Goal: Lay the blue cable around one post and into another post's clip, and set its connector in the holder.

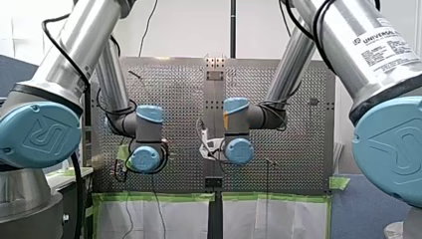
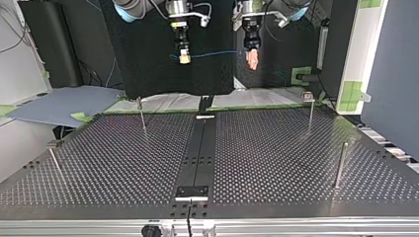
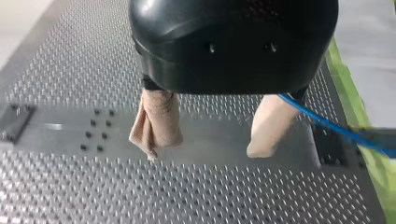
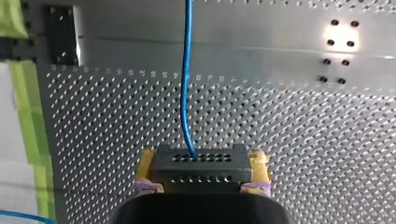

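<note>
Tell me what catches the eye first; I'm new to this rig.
A blue cable hangs in the air between my left gripper and my right gripper, high in the top view. The right one's yellow-padded fingers clamp its dark connector, while thin posts stand bare on the perforated table.

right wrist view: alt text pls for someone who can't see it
My right gripper, with yellow pads, is shut on a dark connector with rows of small holes, above the perforated table. The blue cable runs from the connector straight ahead of the gripper, across a plain metal strip.
</note>
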Controlling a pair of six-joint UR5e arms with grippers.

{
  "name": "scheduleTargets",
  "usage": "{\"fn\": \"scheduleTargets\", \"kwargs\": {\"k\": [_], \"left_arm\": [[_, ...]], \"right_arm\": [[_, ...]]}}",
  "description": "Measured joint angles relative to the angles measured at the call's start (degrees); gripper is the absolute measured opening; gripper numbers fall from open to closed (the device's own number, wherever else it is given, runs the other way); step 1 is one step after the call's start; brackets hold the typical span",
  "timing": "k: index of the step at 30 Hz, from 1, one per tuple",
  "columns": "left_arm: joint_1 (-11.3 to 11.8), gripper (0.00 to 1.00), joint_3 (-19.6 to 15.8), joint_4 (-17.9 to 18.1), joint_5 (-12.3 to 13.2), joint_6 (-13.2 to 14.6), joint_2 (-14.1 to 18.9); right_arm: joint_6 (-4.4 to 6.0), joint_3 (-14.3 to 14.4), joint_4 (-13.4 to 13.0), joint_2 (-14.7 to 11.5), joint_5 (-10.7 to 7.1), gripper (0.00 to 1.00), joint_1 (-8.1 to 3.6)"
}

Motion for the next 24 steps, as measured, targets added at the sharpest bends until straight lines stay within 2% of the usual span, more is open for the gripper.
{"fn": "scheduleTargets", "kwargs": {"k": [4, 7, 15, 24], "left_arm": [[0.82, 1.00, -2.06, -2.06, -0.58, -0.59, 2.08], [1.19, 1.00, -3.59, -3.81, -0.86, -1.13, 3.83], [1.57, 1.00, -3.97, -8.59, -0.89, -3.05, 8.60], [1.67, 1.00, -0.27, -13.80, -0.52, -5.87, 13.83]], "right_arm": [[1.06, 0.66, 0.32, -1.71, 2.09, 0.00, -0.07], [1.30, 0.76, 0.45, -3.53, 3.17, 0.00, 0.02], [0.82, -0.34, 2.84, -7.97, 3.43, 0.00, -0.24], [0.20, -3.89, 7.92, -13.15, 3.55, 0.00, -0.52]]}}
